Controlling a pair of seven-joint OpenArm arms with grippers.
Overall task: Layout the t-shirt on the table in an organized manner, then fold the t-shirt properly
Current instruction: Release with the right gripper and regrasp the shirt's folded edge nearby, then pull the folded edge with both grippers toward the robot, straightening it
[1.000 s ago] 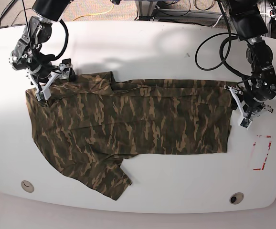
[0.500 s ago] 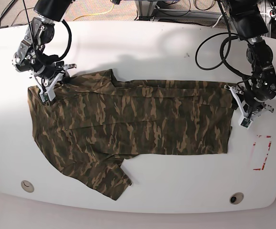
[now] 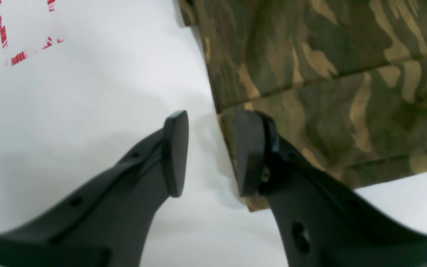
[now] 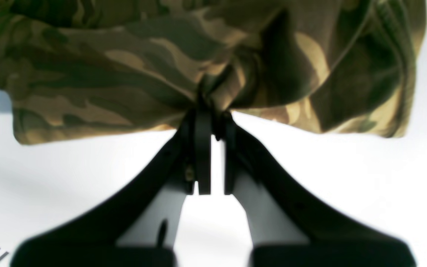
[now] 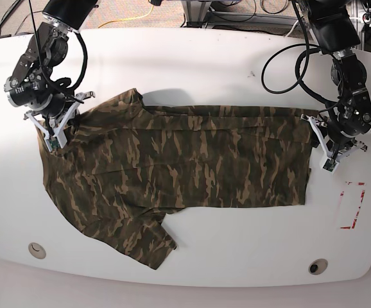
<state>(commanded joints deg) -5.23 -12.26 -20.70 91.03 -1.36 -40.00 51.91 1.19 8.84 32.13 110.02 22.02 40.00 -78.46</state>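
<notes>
One shirt (image 5: 172,173) lies on the white worktop (image 5: 192,64), spread wide across the middle, with one sleeve sticking out toward the near edge. It is soft, thin cloth, so I think it is light and floppy: it will sag, bunch and slide when pulled, and it will not break. The right gripper (image 4: 211,111) is pinched tight on a bunch of the shirt at its far corner, and the cloth there is lifted off the worktop and puckers around the pinch. The left gripper (image 3: 209,152) is let go, its jaws apart and holding nothing; one fingertip (image 3: 174,152) is over bare worktop and the other is over the shirt's edge at the other end. That edge lies flat, in layers. The best places to hold look like the corners and the hems, since a pinch in the middle would only make a lump. A pull from both ends at once should smooth it. There are two grippers, one shirt, one red tape box (image 5: 352,205) near the left gripper, and two small round holes (image 5: 318,265) along the near edge.
</notes>
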